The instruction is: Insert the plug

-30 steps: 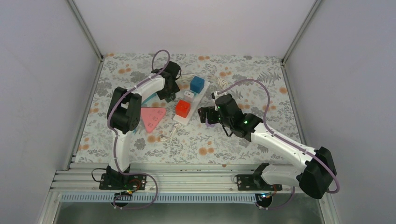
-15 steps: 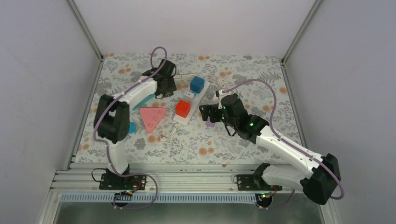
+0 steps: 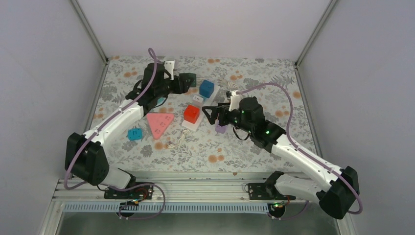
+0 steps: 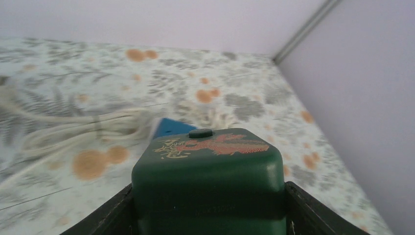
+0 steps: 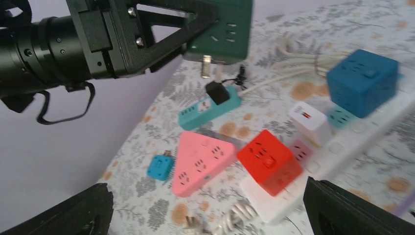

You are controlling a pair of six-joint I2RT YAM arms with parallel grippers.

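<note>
Plug (image 3: 191,79), green, was clamped in the left claw (image 4: 209,215) and hung in the air over the far side of the table (image 3: 244,147), prongs down. Right claw (image 3: 210,116) gaped wide and empty beside the white strip (image 5: 337,152).

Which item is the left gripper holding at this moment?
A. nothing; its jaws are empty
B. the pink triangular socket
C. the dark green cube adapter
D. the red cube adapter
C: the left gripper is clamped on the dark green cube adapter, prongs pointing down above the table, while the red cube adapter sits on the white power strip and the pink triangular socket lies on the table.
</note>
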